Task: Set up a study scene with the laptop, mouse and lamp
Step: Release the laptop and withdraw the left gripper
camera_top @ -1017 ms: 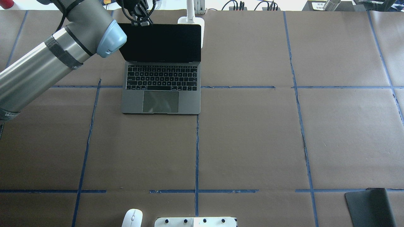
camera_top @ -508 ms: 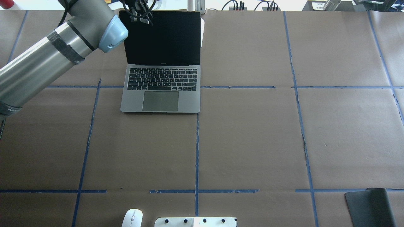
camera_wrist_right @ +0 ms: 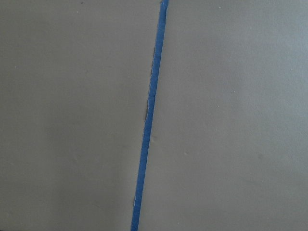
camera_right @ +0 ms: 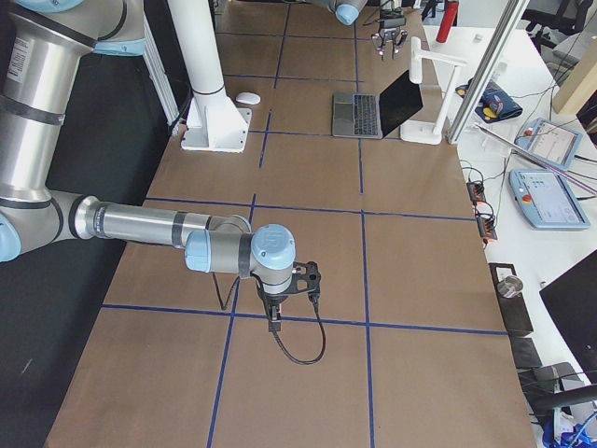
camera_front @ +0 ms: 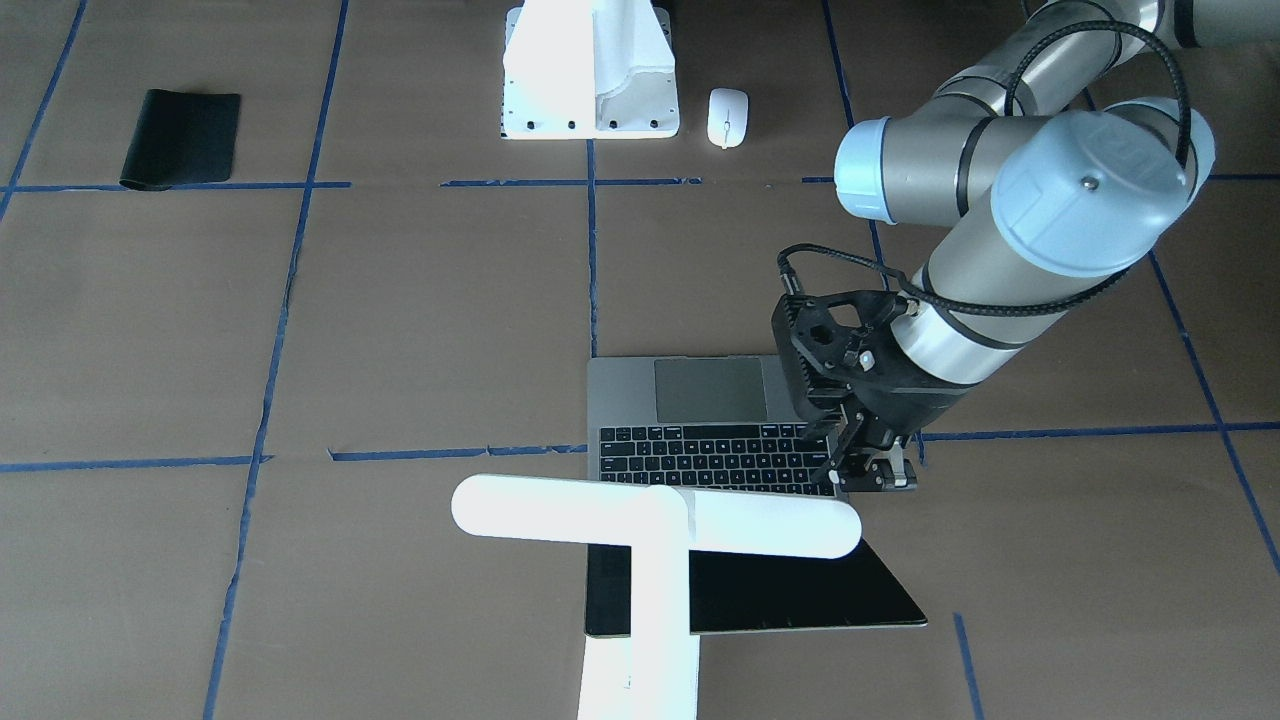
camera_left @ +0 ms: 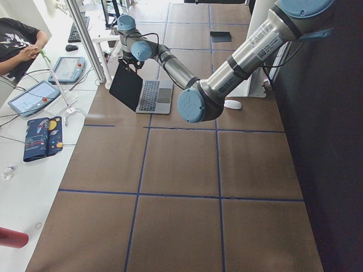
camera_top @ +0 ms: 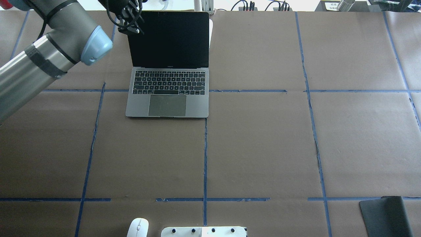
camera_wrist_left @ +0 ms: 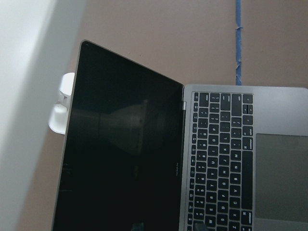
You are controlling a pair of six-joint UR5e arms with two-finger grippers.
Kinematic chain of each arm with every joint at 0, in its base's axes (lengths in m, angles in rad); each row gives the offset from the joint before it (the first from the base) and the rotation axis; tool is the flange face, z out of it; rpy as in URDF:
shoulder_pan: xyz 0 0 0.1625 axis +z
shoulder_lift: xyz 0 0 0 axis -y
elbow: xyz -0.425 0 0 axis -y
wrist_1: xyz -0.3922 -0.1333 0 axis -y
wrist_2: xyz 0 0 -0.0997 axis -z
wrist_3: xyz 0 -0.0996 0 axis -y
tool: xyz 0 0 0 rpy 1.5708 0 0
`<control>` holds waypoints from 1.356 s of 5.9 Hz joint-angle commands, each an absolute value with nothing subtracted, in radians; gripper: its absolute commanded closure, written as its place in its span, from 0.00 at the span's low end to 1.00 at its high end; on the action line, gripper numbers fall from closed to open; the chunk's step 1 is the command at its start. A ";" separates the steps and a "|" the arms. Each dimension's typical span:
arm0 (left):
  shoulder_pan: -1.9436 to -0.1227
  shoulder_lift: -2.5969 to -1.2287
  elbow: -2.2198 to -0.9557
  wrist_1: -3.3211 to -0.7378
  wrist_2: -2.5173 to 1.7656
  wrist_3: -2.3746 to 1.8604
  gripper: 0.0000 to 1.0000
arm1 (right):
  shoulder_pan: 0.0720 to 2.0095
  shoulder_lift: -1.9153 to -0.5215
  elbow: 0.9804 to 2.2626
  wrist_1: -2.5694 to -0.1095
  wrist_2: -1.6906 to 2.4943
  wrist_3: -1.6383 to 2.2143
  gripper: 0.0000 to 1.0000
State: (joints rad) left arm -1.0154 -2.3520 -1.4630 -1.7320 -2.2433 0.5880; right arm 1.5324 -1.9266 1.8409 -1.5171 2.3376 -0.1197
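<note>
Left claw [camera_top: 131,29]: hangs with fingers a little apart, grips nothing, sits at the top left corner of the lid; cannot tell whether touching. Laptop [camera_top: 167,82]: stands open right beside that claw, screen black and tilted back, keyboard toward the robot. Lamp [camera_front: 655,515]: stands just behind the screen, beyond the claw. Mouse [camera_top: 138,227]: lies well away from that claw at the robot's edge, near a white bracket [camera_top: 204,231]. Right claw [camera_right: 277,313]: points down at bare table, far from the laptop; cannot tell how wide.
</note>
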 commanded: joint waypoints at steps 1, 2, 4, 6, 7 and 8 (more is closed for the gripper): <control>-1.017 -2.176 -1.656 -1.727 -2.241 0.588 0.43 | 1.532 -1.927 1.842 -1.517 2.338 -0.120 0.00; -1.017 -2.086 -1.755 -1.724 -2.241 0.591 0.20 | 1.532 -1.925 1.842 -1.516 2.339 -0.118 0.00; -1.022 -1.860 -1.935 -1.695 -2.246 0.565 0.17 | 1.532 -1.925 1.844 -1.514 2.341 -0.078 0.00; -1.061 -1.710 -2.022 -1.675 -2.238 0.485 0.00 | 1.526 -1.915 1.851 -1.508 2.350 -0.080 0.00; -1.127 -1.639 -2.025 -1.675 -2.244 0.483 0.00 | 1.467 -1.911 1.859 -1.455 2.350 -0.081 0.00; -1.202 -1.547 -2.026 -1.680 -2.252 0.482 0.00 | 1.435 -1.920 1.880 -1.431 2.361 -0.081 0.00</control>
State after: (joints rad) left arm -1.1324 -1.6330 -2.0223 -1.6768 -2.2452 0.4844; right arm 1.4716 -1.9157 1.8633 -1.4607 2.3531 -0.0808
